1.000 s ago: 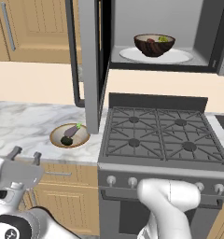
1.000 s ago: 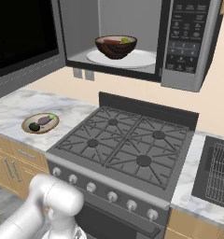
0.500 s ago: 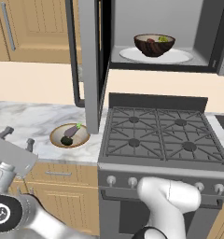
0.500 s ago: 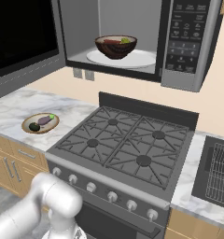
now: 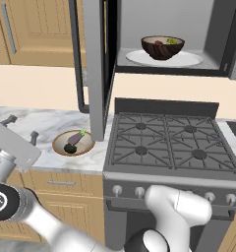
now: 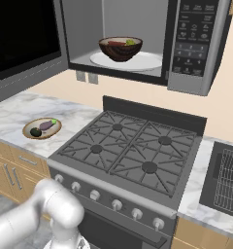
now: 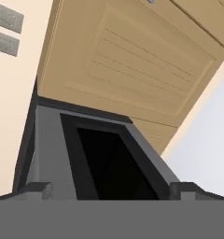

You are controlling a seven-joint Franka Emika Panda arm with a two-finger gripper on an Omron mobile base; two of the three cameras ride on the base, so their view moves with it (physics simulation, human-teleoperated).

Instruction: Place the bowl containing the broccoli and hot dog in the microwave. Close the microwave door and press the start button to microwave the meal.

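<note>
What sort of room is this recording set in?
A rendered home kitchen: a gas stove set in a marble counter, an open microwave mounted above it, and wooden cabinets.

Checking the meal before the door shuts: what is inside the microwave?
Inside the microwave, the dark bowl sits on the white turntable plate. The hot dog and broccoli show above its rim; the bowl's wall hides their lower parts.

microwave door (image 5: 96, 69) stands swung out, edge-on over the counter (image 5: 46, 123) left of the stove (image 5: 169, 142). Eggplant bowl (image 5: 73, 142) sits just left of the door's lower edge. Bare counter farther left of the door.
</note>
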